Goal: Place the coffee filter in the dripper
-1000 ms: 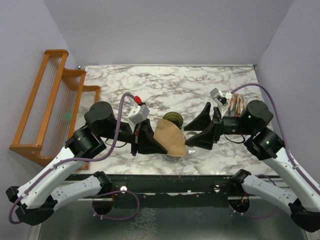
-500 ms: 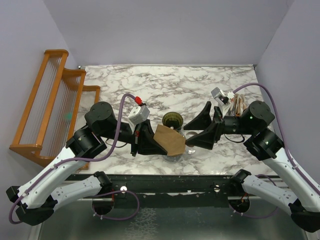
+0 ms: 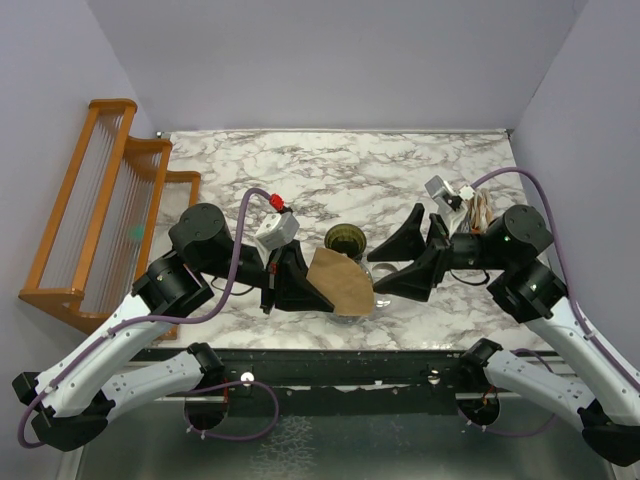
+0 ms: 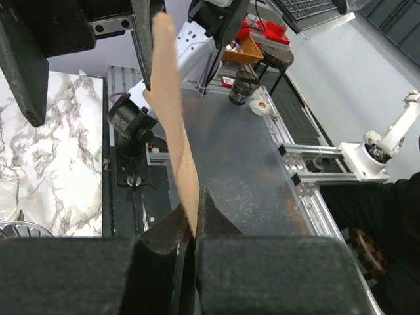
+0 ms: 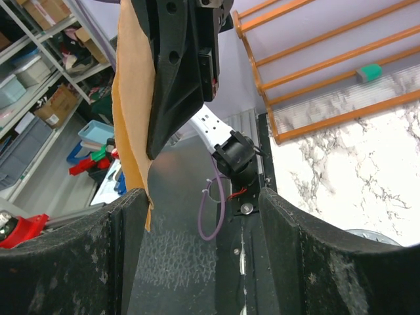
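Observation:
My left gripper [image 3: 318,287] is shut on the narrow end of a flat tan fan-shaped paper piece [image 3: 342,283], held above the table's front edge. The left wrist view shows the paper [image 4: 172,98] edge-on, pinched in the gripper [image 4: 194,226]. The dark olive-green dripper [image 3: 345,240] stands upright just behind the paper. My right gripper [image 3: 373,273] is open, facing the paper's wide edge. In the right wrist view the paper [image 5: 131,111] hangs just by the left finger [image 5: 125,262] of the gripper [image 5: 203,210]. No white cone-shaped coffee filter is in view.
A clear glass cup [image 3: 348,313] stands under the held paper, near the front edge. A wooden rack [image 3: 110,200] stands along the table's left side. A small bundle of items [image 3: 475,210] lies behind the right wrist.
The tan paper has turned in the left gripper and shows a wider fan shape than half a second ago. The right arm has hardly moved.

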